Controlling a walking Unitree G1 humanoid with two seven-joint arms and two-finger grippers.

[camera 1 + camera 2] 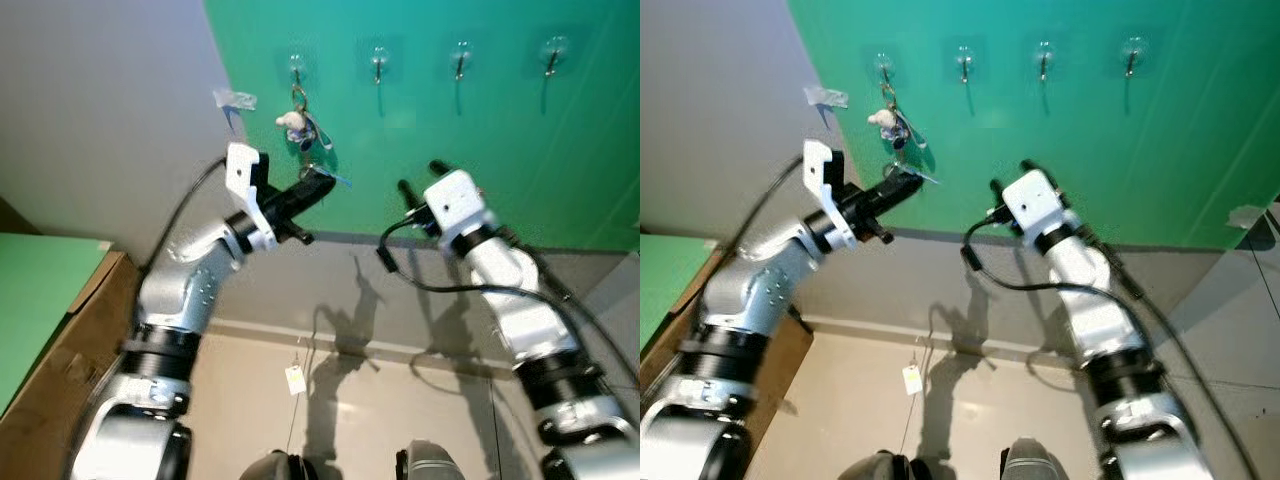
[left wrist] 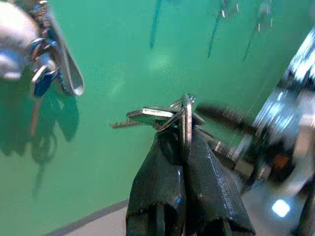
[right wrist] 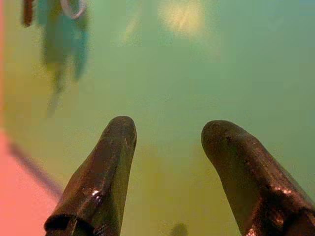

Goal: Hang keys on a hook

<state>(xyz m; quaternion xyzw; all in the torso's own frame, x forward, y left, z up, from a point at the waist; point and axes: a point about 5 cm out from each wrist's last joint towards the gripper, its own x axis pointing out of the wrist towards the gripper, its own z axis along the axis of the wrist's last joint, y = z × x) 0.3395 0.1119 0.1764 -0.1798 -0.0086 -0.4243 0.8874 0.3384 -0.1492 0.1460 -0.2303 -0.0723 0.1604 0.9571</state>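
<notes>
A set of keys is pinched between the closed fingers of the left gripper, just below a keychain already hung on the leftmost hook; the right gripper is held open near the green wall.

Silver keys on a ring — pinched, jutting sideways, below leftmost hook

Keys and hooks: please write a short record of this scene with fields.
wall: green
hooks: four in a row, first hook holds a hanging key bunch
left gripper: shut on keys, just below the hanging key bunch
right gripper: open, holding nothing, facing the wall
free hooks: three
</notes>
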